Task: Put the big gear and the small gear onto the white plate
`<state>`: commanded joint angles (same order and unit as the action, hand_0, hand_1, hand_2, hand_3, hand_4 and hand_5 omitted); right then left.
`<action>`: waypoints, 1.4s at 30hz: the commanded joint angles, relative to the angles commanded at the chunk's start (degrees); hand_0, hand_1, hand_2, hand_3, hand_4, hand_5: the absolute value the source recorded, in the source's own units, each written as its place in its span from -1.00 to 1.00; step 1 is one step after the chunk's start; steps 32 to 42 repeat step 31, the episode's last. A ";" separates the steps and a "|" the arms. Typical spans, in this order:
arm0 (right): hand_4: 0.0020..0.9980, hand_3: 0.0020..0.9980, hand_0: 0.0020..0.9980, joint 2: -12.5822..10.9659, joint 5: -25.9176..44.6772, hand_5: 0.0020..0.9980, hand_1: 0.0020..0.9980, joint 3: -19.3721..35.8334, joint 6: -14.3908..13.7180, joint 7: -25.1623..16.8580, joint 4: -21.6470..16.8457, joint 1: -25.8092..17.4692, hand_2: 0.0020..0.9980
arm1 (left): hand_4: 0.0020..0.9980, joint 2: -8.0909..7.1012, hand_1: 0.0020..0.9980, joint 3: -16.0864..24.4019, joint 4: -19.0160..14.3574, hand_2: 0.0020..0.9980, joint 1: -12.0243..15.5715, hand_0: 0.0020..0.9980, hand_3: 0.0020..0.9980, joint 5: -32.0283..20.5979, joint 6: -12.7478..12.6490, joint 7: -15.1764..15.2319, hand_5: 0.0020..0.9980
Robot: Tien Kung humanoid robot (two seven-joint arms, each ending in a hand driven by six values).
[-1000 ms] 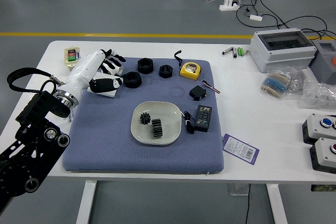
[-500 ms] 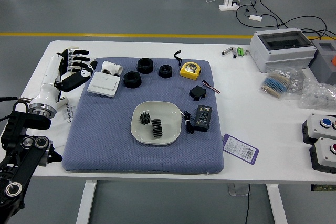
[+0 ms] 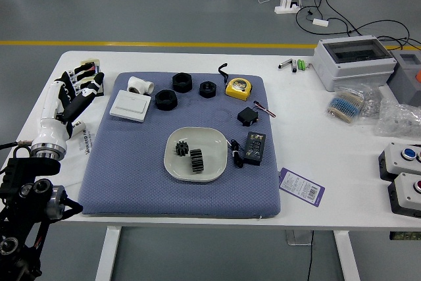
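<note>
The white plate lies on the blue-grey mat. Both gears are on it: the small black gear at its left and the big black gear right of that, near the middle. My left hand is over the table's left side, up and to the left of the mat, well away from the plate. Its fingers are spread and hold nothing.
On the mat are a white switch box, a white pipe fitting, several black rings, a yellow tape measure and a black adapter with cables. Grey machines and plastic bags stand at the right.
My left hand has moved left from above the white switch box to beside the mat, uncovering the box and pipe fitting. The gears and plate have stayed put.
</note>
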<state>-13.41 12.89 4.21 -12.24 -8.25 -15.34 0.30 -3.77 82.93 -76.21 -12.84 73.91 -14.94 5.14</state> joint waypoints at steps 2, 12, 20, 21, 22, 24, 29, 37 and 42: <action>0.51 0.09 0.24 0.01 0.01 0.43 0.25 0.03 0.01 -0.01 0.00 -0.04 0.45 | 0.72 -0.03 0.46 -0.17 0.08 0.64 0.28 0.43 0.56 -1.07 -0.22 0.49 0.09; 0.51 0.08 0.24 0.06 -0.02 0.43 0.25 -0.32 0.01 0.04 0.01 -0.37 0.45 | 0.76 0.31 0.84 -0.76 0.68 1.00 1.68 0.80 0.75 -10.79 0.10 3.42 0.29; 0.50 0.08 0.24 0.10 0.06 0.43 0.25 -0.64 -0.03 0.03 0.00 -0.68 0.45 | 0.75 0.06 0.82 -0.71 0.51 0.97 2.12 0.79 0.76 -15.63 0.82 2.11 0.28; 0.50 0.08 0.24 0.10 0.08 0.43 0.25 -0.66 -0.03 0.01 0.01 -0.73 0.45 | 0.75 -0.03 0.82 -0.55 0.40 0.97 2.25 0.79 0.76 -15.74 1.24 1.73 0.28; 0.50 0.08 0.24 0.11 0.06 0.43 0.25 -0.66 -0.04 0.00 0.02 -0.78 0.45 | 0.75 -0.14 0.82 -0.31 0.29 0.97 2.43 0.79 0.76 -15.98 1.78 1.30 0.28; 0.50 0.08 0.24 0.14 0.07 0.43 0.25 -0.70 -0.05 -0.02 0.02 -0.84 0.45 | 0.76 -0.27 0.69 -0.03 0.16 0.88 2.65 0.72 0.73 -16.42 2.44 0.82 0.32; 0.50 0.08 0.24 0.19 0.13 0.43 0.25 -0.61 -0.08 -0.04 0.04 -1.00 0.45 | 0.76 -0.61 0.67 0.68 -0.34 0.87 3.23 0.71 0.72 -18.97 4.26 -0.07 0.33; 0.50 0.08 0.24 0.20 0.12 0.43 0.25 -0.58 -0.11 -0.05 0.04 -1.00 0.45 | 0.76 -0.98 0.67 0.93 -0.65 0.87 3.35 0.71 0.72 -20.28 5.48 -0.46 0.33; 0.50 0.08 0.24 0.20 0.12 0.43 0.25 -0.58 -0.11 -0.05 0.04 -1.00 0.45 | 0.76 -0.98 0.67 0.93 -0.65 0.87 3.35 0.71 0.72 -20.28 5.48 -0.46 0.33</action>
